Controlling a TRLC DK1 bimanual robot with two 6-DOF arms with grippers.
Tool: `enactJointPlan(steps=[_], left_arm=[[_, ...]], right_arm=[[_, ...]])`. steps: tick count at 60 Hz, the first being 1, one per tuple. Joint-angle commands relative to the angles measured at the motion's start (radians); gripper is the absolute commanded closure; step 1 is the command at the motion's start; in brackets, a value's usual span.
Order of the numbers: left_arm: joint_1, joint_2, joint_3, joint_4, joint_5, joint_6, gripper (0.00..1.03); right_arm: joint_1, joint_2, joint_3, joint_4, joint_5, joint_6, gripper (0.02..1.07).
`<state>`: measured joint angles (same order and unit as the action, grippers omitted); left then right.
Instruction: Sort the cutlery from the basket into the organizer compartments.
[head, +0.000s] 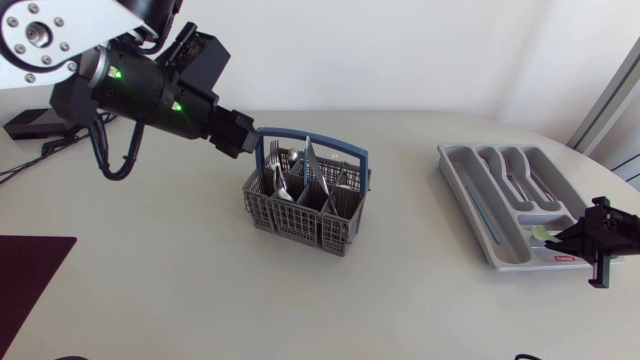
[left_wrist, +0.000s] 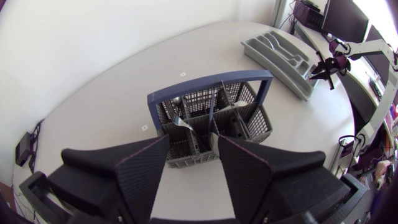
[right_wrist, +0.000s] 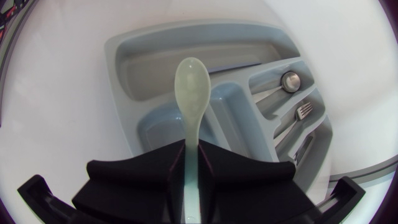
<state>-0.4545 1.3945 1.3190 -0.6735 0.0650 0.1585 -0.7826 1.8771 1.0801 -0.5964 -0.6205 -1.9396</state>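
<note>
A grey cutlery basket (head: 305, 205) with a blue handle stands mid-table, holding several forks, spoons and knives (head: 290, 172). My left gripper (head: 245, 138) hovers at the basket's back left corner. In the left wrist view the left gripper (left_wrist: 193, 168) is open, with the basket (left_wrist: 211, 115) just ahead and nothing between the fingers. The grey organizer (head: 470, 205) lies at the right. My right gripper (head: 588, 240) is at its near right end, shut on a pale green spoon (right_wrist: 193, 93) that points over the organizer (right_wrist: 124, 56).
The organizer holds a metal spoon (right_wrist: 289, 79) and a fork (right_wrist: 303, 111) in its narrow compartments, with more cutlery (head: 520, 185) visible from above. A dark red mat (head: 30, 275) lies at the front left. A black box (head: 30, 125) with cables sits at the far left.
</note>
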Motion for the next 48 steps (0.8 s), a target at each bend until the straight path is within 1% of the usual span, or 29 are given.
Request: enactJointPlan(steps=[1, 10, 15, 24, 26, 31, 33, 38, 39, 43, 48], left_arm=[[-0.007, -0.025, -0.032, -0.014, -0.010, 0.009, 0.49], [-0.015, -0.029, -0.047, -0.014, -0.014, 0.007, 0.49], [-0.027, -0.029, -0.055, -0.012, -0.033, 0.006, 0.49], [-0.032, -0.031, -0.055, -0.012, -0.037, 0.003, 0.49], [-0.033, -0.031, -0.053, -0.012, -0.039, 0.001, 0.49], [-0.039, -0.028, -0.053, -0.012, -0.048, 0.001, 0.49], [-0.041, -0.028, -0.055, -0.012, -0.048, 0.001, 0.49], [-0.047, -0.026, -0.060, -0.012, -0.051, 0.001, 0.49], [-0.050, -0.026, -0.063, -0.011, -0.053, -0.001, 0.49], [-0.059, -0.028, -0.073, -0.009, -0.056, 0.001, 0.49], [-0.067, -0.028, -0.086, -0.005, -0.062, 0.004, 0.49]], right_arm=[[-0.024, 0.050, 0.041, -0.011, 0.016, -0.101, 1.01], [-0.032, 0.100, 0.083, -0.009, 0.061, -0.140, 1.01], [-0.038, 0.099, 0.075, -0.006, 0.079, -0.174, 1.01], [-0.055, 0.093, 0.084, 0.001, 0.100, -0.190, 1.00], [-0.055, 0.093, 0.084, 0.006, 0.102, -0.190, 0.91], [-0.055, 0.076, 0.076, 0.020, 0.104, -0.183, 0.63], [-0.055, 0.070, 0.072, 0.023, 0.105, -0.182, 0.57], [-0.056, 0.040, 0.047, 0.046, 0.097, -0.180, 0.48], [-0.058, 0.030, 0.038, 0.060, 0.093, -0.179, 0.42], [-0.060, 0.002, 0.037, 0.064, 0.074, -0.145, 0.30], [-0.060, -0.032, 0.047, 0.046, 0.047, -0.098, 0.20]])
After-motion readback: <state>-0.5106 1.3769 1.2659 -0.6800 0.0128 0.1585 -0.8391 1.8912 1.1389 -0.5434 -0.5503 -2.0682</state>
